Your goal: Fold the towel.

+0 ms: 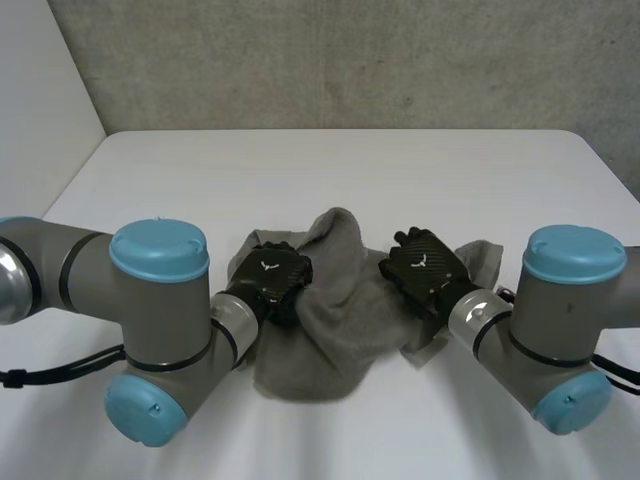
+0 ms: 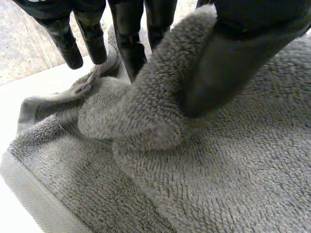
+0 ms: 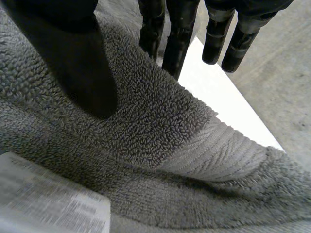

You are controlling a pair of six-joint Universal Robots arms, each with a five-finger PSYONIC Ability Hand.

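Observation:
A grey terry towel [image 1: 320, 335] lies crumpled on the white table [image 1: 350, 175], bunched up between my two hands. My left hand [image 1: 270, 277] sits on the towel's left part. In its wrist view the thumb [image 2: 233, 63] presses a raised fold of towel [image 2: 146, 121] against the fingers [image 2: 129, 43] behind it. My right hand [image 1: 425, 265] is on the towel's right part. There the thumb [image 3: 82, 63] lies on a ridge of towel [image 3: 160, 131] near its woven hem, with two fingers [image 3: 177, 39] behind the ridge.
A white care label [image 3: 43, 199] lies on the towel under my right palm. Bare table stretches beyond the towel to a grey wall [image 1: 350, 60]. My two elbows [image 1: 160, 250] flank the towel near the table's front.

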